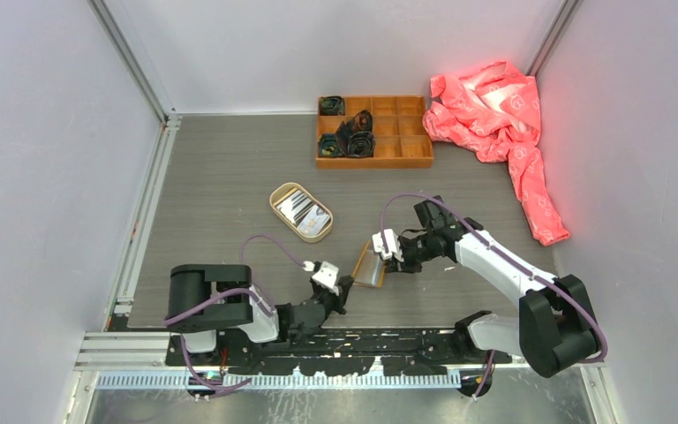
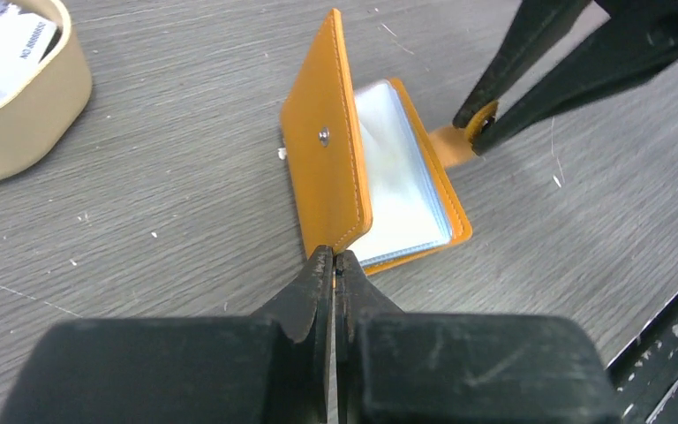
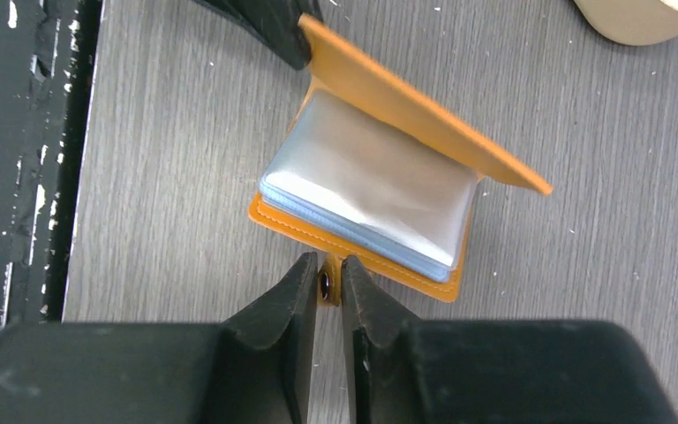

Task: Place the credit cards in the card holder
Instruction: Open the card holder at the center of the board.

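The mustard-orange card holder [image 1: 370, 267] lies open on the table between my two arms, its clear sleeves showing [image 3: 371, 177]. My left gripper [image 2: 334, 258] is shut on the near corner of the raised front cover [image 2: 322, 150] and holds it up at an angle. My right gripper [image 3: 328, 283] pinches the small snap tab on the holder's opposite edge, seen from the left wrist as the tab [image 2: 450, 141] between dark fingers. The credit cards [image 1: 303, 212] lie in the oval tan tray [image 1: 276, 196], to the back left of the holder.
An orange wooden compartment box [image 1: 373, 132] with dark rolled items stands at the back centre. A pink cloth [image 1: 494, 115] is heaped at the back right. The black metal rail [image 1: 380, 340] runs along the near edge, close in front of the holder. The tray's wall [image 2: 26, 115] is left of the holder.
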You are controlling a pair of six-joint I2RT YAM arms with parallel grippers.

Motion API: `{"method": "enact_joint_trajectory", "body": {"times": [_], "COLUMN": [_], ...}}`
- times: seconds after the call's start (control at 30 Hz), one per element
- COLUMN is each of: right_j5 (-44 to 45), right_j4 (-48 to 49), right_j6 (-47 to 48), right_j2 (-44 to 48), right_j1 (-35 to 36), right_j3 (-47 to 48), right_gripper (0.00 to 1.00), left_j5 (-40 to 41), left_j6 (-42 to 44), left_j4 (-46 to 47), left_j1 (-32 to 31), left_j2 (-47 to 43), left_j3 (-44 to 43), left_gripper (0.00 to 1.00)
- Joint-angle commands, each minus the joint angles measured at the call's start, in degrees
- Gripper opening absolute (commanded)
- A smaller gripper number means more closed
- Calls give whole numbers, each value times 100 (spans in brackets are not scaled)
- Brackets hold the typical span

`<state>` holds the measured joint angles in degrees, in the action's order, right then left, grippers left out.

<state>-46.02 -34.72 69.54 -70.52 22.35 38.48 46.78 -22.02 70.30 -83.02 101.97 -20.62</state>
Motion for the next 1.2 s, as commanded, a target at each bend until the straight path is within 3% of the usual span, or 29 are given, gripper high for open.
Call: {"method": "enact_joint_trajectory", "body": {"times": [0.0,0.13,0.33,0.43,0.53,0.87,1.03,1.17], "right_j5": [294,690,1232,860,284,1424,1813,875], "right_j4": [241,479,740,773,734,851,653,293], "right_j6": [15,-270,-649,-977,-1017,-1439,-1634,-1584], "right_j2": [-68,-102,-11,127,56,-987,-977,-263], "right_j1": [-26,-20,-21,-27,24,586,612,327], "right_j3": [94,113,229,245,178,529,811,887], "right_gripper": [24,30,48,51,52,44,43,46], "left_j5": [81,242,279,350,409,344,423,605], "left_j6": [-1110,-2003,-2935,-3456,-3771,-4167,-4257,-4267], "left_j4": [771,646,658,652,660,342,335,335], "left_j1": [88,115,120,115,120,100,47,-69], "left_j2": [-181,-202,-239,-214,-187,-259,-334,-340], "left_j3": [203,331,488,594,672,668,771,790], "left_gripper": [0,0,0,0,0,0,0,0]}}
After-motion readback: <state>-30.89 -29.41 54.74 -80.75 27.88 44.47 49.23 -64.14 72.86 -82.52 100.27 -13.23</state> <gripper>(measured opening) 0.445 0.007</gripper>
